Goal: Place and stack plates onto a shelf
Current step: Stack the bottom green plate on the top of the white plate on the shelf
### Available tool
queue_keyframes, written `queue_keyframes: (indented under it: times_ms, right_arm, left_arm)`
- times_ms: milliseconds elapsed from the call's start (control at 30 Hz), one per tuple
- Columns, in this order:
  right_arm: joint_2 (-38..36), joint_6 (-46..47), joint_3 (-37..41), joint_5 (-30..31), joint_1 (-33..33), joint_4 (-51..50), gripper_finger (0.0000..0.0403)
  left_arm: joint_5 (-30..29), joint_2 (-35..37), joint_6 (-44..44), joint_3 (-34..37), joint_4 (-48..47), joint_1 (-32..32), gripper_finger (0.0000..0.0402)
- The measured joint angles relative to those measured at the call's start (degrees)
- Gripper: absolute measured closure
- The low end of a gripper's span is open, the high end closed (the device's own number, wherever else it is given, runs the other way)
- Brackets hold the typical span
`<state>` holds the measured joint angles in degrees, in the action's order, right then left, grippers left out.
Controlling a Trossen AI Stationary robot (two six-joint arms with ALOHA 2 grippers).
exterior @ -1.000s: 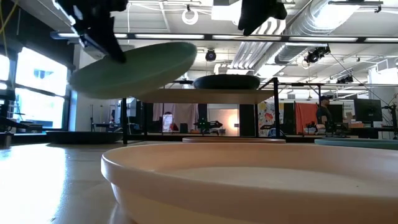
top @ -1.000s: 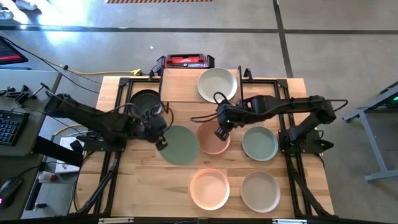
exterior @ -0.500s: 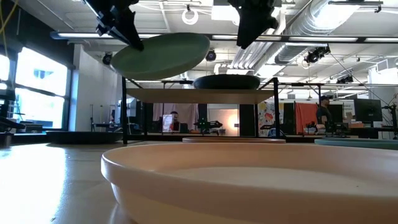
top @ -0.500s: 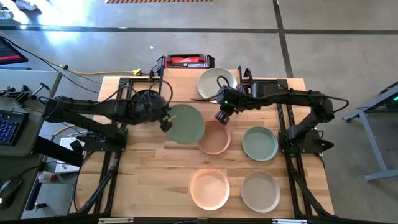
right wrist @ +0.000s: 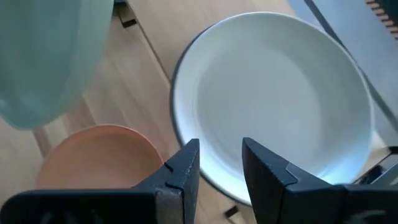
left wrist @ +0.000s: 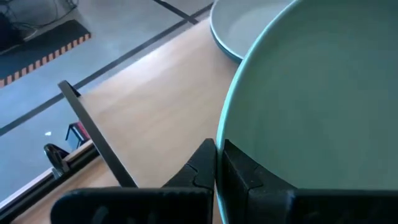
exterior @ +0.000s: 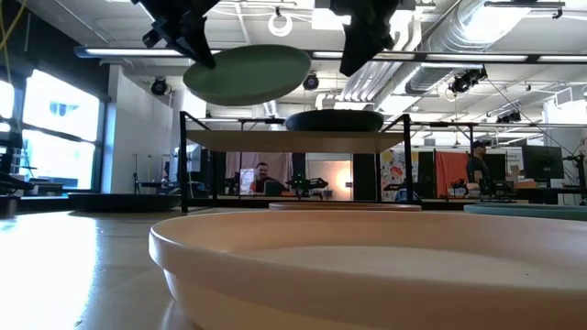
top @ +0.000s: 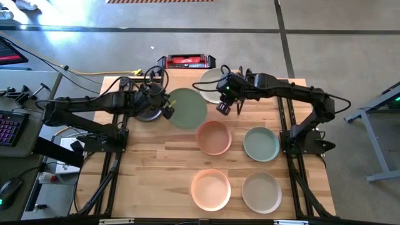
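Observation:
My left gripper (top: 167,112) is shut on a pale green plate (top: 187,107), carried in the air above the near left part of the shelf (exterior: 293,140). On the shelf's wooden top (top: 181,78) a cream-white plate (top: 212,82) rests in a black plate (exterior: 335,120). My right gripper (top: 223,107) is open and holds nothing; it hangs just near of the cream-white plate (right wrist: 280,106), beside the green plate (right wrist: 50,56). My left gripper pinches the green plate's rim (left wrist: 221,140) on its left side, one finger (left wrist: 245,177) inside the dish and one (left wrist: 198,168) outside. The fingers come from the table's left, slanting down. The plate (exterior: 248,75) is lifted clear and nearly level.
On the table lie a peach-pink plate (top: 214,137), a second pale green plate (top: 260,144), another peach-pink plate (top: 210,189) and a beige plate (top: 261,192). A black plate (top: 142,106) sits under my left arm. A red-and-black device (top: 187,61) stands beyond the far edge.
My left gripper has carried the green plate up and toward the far edge, to above the shelf; the plate, tilted before, now sits nearly level. My right gripper has moved toward the far edge, from over the peach-pink plate to beside the cream-white plate.

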<state>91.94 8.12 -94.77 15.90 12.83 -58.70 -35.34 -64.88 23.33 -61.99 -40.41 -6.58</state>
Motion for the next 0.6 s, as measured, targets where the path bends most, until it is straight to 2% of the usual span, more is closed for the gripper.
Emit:
queue_keyframes:
  times_ms: [133, 300, 600]
  right_arm:
    - [0.0, -4.0, 0.0, -0.3, 1.5, 1.9, 0.0304]
    - [0.0, -8.0, 0.0, 0.1, 2.6, 9.5, 0.0304]
    - [0.0, -24.0, 0.0, 0.1, 1.6, 17.6, 0.0304]
  left_arm:
    - [-1.2, 0.0, 0.3, -0.2, 0.4, -1.2, 0.0401]
    - [-4.5, -0.3, 1.8, -0.2, 0.6, -2.6, 0.0401]
    - [-12.2, -2.1, 2.9, -0.2, 4.0, -2.9, 0.0401]
